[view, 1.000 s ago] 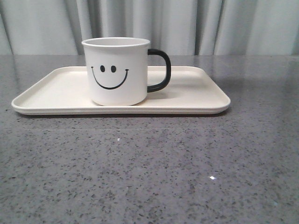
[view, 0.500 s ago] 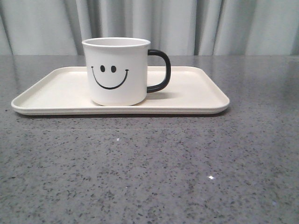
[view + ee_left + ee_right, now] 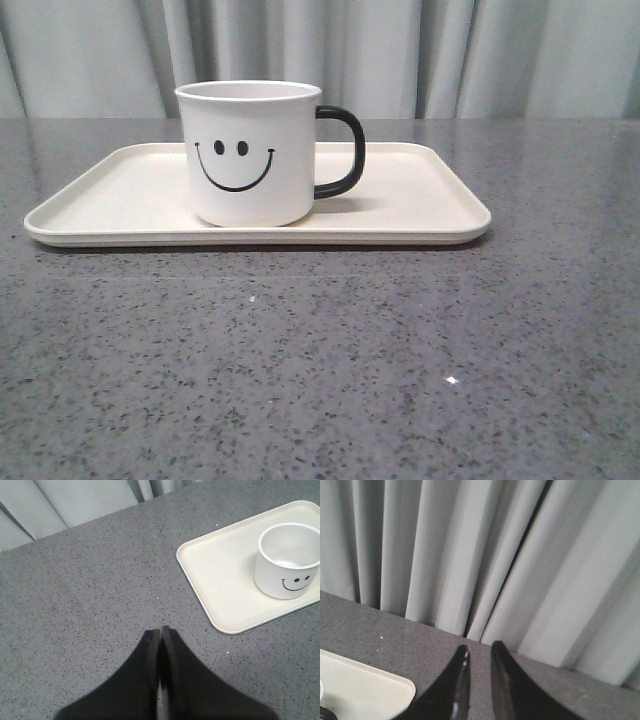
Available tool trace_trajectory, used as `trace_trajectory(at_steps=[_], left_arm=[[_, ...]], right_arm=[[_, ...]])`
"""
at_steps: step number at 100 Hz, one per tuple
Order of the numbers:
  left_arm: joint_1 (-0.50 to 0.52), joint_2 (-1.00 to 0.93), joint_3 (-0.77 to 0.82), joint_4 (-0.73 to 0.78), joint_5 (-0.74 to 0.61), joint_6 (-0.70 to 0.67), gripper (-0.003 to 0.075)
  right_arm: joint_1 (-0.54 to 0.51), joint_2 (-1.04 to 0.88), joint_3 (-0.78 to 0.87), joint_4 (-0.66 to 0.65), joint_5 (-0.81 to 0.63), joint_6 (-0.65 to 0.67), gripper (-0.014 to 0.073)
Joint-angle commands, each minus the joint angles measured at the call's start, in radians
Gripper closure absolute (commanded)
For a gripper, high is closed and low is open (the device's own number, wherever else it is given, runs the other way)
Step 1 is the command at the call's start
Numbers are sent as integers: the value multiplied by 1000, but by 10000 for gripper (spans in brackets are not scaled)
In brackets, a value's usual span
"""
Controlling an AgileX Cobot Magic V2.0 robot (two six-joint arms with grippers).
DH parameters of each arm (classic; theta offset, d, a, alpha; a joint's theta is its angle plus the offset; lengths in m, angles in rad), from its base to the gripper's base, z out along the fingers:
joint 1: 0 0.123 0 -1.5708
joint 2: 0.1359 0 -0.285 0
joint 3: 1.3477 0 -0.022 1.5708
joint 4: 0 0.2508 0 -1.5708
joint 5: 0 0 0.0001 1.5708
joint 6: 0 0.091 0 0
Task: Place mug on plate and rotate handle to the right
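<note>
The mug (image 3: pixel 250 152) stands upright on the plate (image 3: pixel 420 200), a little left of the plate's middle and nearer its front rim than its back rim, with its smiley face turned toward the front camera and the handle (image 3: pixel 345 150) sticking out to the right, toward the plate's right end. From how things lie, both parts of the task look done: the mug is on the plate and the handle points right. The plate itself sits across the back half of the grey speckled worktop (image 3: pixel 320 360), its long side parallel to the worktop's front edge. The left gripper (image 3: pixel 160 632) hangs over bare worktop well apart from the plate's left end, its fingers pressed together and holding nothing. The right gripper (image 3: pixel 479 652) is well clear of the plate, out of the front camera's view; its fingers stand a narrow gap apart and hold nothing. The mug looks rigid, glazed and smooth, probably ceramic or enamel, so I judge it moderately heavy, slippery under hard pads and liable to chip if knocked. If any correction were needed, the sound hold would be across the rim and wall on the side away from the handle, or on the handle loop itself; its interior shows empty in the left wrist view.
</note>
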Motion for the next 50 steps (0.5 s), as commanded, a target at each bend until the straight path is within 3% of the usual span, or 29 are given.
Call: trace_trajectory(at_steps=[1,7,27,50], left_arm=[[-8,3,-19,15,-75,-9,740],[-8,3,-19,15,-80,-9,740],[-8,3,-19,15,-114,-9,740],[-8,3,-19,15,-179,-9,740]], right_arm=[[-9,-90,123,-20,-162,34,606],[-9,-147,207,-66,-202,62,723],[-9,-270,415,-193,-261,155,705],[-8,-295,448,-194,-220,154,705]])
